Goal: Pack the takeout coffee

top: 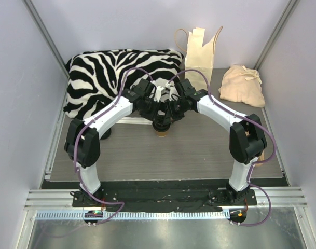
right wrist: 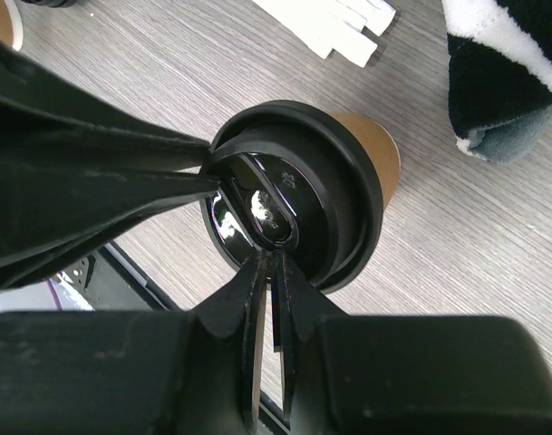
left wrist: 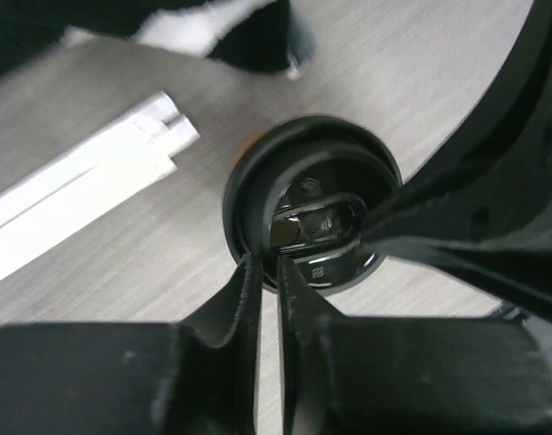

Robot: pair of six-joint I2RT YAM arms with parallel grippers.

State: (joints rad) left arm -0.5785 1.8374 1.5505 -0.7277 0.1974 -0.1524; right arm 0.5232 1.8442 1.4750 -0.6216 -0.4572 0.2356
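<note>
Takeout coffee [right wrist: 371, 149], a tapered brown kraft-paper cup, stands upright mid-counter [top: 199, 150] under a round black plastic lid [right wrist: 298, 195]. In the right wrist view, left claw [left wrist: 268, 270] presses its shut tips on the lid at 9 o'clock and right claw [right wrist: 274, 265] at 6 o'clock. Both are narrow, probably to seat the lid evenly.

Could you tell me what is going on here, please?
Both arms meet over a brown cup standing in the middle of the table. The left claw and the right claw each appear to press shut tips on its black lid, from different sides. A paper bag stands apart at the back.
</note>
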